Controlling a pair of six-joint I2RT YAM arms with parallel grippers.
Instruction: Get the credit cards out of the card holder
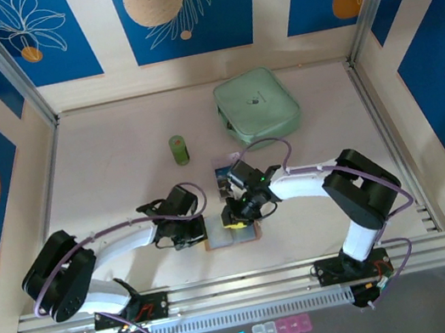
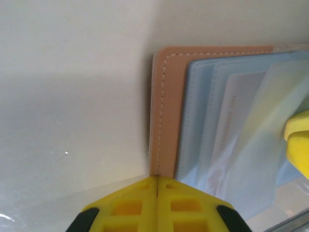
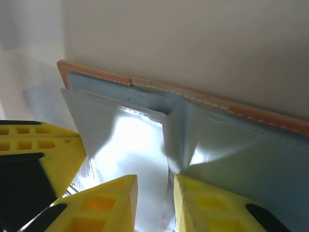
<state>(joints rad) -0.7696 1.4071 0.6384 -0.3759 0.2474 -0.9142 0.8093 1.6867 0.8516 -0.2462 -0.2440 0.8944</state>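
Note:
The card holder (image 1: 248, 235) lies open on the table between both arms, tan outside (image 2: 166, 106) with grey-blue pockets (image 3: 231, 145). My left gripper (image 1: 198, 235) is shut, its yellow tips (image 2: 158, 181) at the holder's left tan edge. My right gripper (image 1: 236, 218) hovers low over the pockets with its jaws a little apart (image 3: 155, 181). A glossy, see-through sleeve of the holder slants up and runs between them. A pale card with red print (image 2: 224, 145) sits in a pocket. A blue and dark card (image 1: 224, 171) lies flat behind the right gripper.
A mint-green zip case (image 1: 256, 106) lies at the back right. A small green cylinder (image 1: 179, 149) stands behind the left arm. Patterned walls close in the table on three sides, with metal rails along the left and right edges.

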